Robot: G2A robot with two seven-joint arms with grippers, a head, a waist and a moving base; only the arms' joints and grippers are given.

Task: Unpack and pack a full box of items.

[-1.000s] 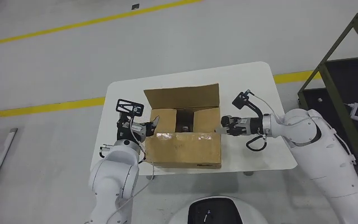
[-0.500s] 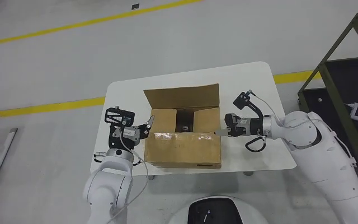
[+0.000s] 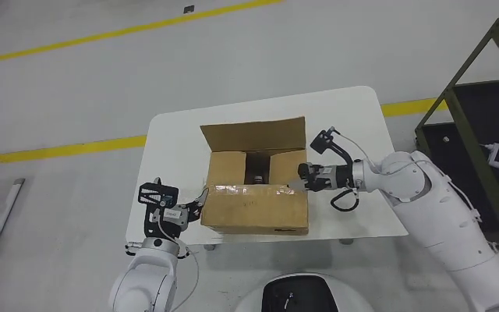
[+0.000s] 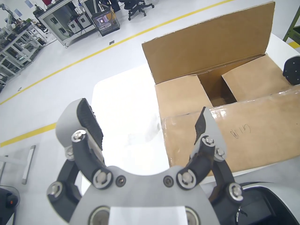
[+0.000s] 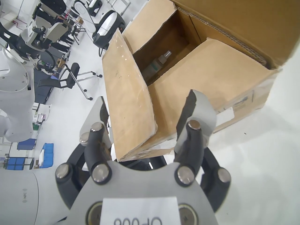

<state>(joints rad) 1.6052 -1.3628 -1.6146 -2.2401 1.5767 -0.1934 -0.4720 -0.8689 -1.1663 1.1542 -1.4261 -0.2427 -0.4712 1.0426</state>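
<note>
Withdrawn toward the robot over the last second, the left hand (image 4: 143,108) now sits just off the near corner of the brown cardboard box (image 3: 253,210). The right hand (image 5: 147,98) has closed in on the opposite end. The box itself has not shifted.

1. White rounded desk (image 3: 351,117): lies beneath both hands and carries the box.
2. Box: stands between the two hands, ahead and to one side of the left hand and directly ahead of the right hand. The rear flap is upright. Both short end flaps are folded inward, leaving a gap in the middle.
3. Taped front flap (image 5: 126,94): partly raised, at a tilt. Its long axis runs from one hand toward the other, straight away from the right hand. Its near corner lies between that hand's spread fingers; contact cannot be confirmed.
4. Small pale bottle (image 5: 157,65): lies deep in the box, beyond the right fingertips, seen through the gap. Its contents cannot be told.

Hand state: both hands are released, fingers spread, nothing held.

Judgement: the right hand is the nearer one to the flap. Closing across the flap's thickness should secure it for lifting.
</note>
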